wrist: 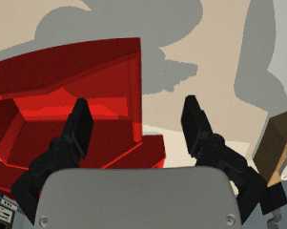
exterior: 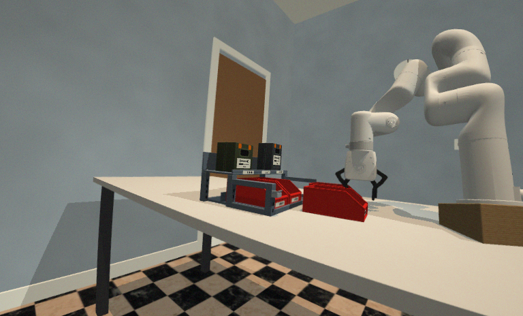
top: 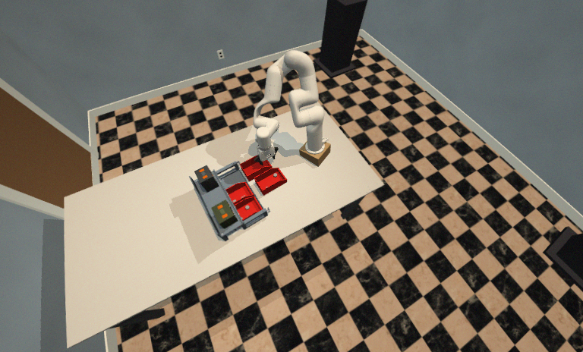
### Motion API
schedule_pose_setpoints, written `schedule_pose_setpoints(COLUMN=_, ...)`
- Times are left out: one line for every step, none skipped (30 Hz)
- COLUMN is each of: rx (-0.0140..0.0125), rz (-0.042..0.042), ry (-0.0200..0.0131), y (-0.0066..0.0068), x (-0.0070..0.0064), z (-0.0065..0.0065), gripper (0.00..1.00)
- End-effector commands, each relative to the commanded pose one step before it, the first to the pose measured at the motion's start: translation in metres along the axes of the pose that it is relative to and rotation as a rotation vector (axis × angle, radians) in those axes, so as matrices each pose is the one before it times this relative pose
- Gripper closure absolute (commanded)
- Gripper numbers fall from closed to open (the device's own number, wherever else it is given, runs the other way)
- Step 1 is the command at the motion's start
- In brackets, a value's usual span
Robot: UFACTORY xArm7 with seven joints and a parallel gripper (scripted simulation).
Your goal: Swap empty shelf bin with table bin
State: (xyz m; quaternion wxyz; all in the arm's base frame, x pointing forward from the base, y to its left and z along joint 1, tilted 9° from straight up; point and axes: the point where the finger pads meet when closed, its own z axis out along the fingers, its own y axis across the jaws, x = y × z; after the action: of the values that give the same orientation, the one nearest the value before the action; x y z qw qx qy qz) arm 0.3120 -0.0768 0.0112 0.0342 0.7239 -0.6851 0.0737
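Gripper is wide open right now, released, nothing between the fingers. It's pointing down over the worktop, and from the wrist view one finger is over the inside of the empty red open bin while the other is out past its side wall. So that bin is basically right below the gripper, on the worktop and out of the shelf. Just beside it, also near the gripper, sits the red open bin with a part in it. Off beyond them is the grey shelf, with one spot vacant, two red bins low down and a green case and a black case up top.
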Motion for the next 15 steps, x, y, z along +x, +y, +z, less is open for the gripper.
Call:
schedule_pose_setpoints(rx=0.00102, rz=-0.00055, ry=0.00081, y=-0.00063, x=0.00020, z=-0.00287, gripper=0.05)
schedule_pose_setpoints(rx=0.00047, rz=0.00005, ry=-0.00016, y=-0.00010, x=-0.00003, z=-0.00077, gripper=0.05)
schedule_pose_setpoints(rx=0.00078, rz=0.00008, ry=-0.00030, y=-0.00017, x=-0.00006, z=-0.00085, gripper=0.05)
schedule_pose_setpoints(rx=0.00038, rz=0.00005, ry=-0.00013, y=-0.00010, x=-0.00002, z=-0.00097, gripper=0.05)
schedule_pose_setpoints(rx=-0.00080, rz=-0.00005, ry=0.00043, y=0.00015, x=0.00010, z=-0.00125, gripper=0.05)
schedule_pose_setpoints(rx=0.00000, rz=0.00001, ry=0.00002, y=0.00000, x=0.00001, z=-0.00141, gripper=0.05)
schedule_pose_setpoints(rx=0.00079, rz=0.00005, ry=-0.00043, y=-0.00014, x=-0.00010, z=-0.00156, gripper=0.05)
schedule_pose_setpoints(rx=-0.00025, rz=0.00001, ry=0.00026, y=0.00005, x=0.00008, z=-0.00179, gripper=0.05)
schedule_pose_setpoints(rx=-0.00003, rz=0.00001, ry=0.00003, y=0.00001, x=0.00001, z=-0.00198, gripper=0.05)
schedule_pose_setpoints(rx=0.00046, rz=0.00001, ry=-0.00033, y=-0.00008, x=-0.00009, z=-0.00216, gripper=0.05)
schedule_pose_setpoints(rx=0.00000, rz=0.00000, ry=0.00000, y=0.00000, x=0.00000, z=0.00000, gripper=0.05)
schedule_pose_setpoints(rx=0.00000, rz=0.00000, ry=0.00000, y=0.00000, x=0.00000, z=0.00000, gripper=0.05)
schedule_pose_setpoints(rx=-0.00032, rz=0.00001, ry=0.00030, y=0.00006, x=0.00008, z=-0.00245, gripper=0.05)
schedule_pose_setpoints(rx=0.00035, rz=-0.00001, ry=-0.00031, y=-0.00006, x=-0.00009, z=-0.00261, gripper=0.05)
schedule_pose_setpoints(rx=-0.00018, rz=0.00001, ry=0.00019, y=0.00003, x=0.00005, z=-0.00292, gripper=0.05)
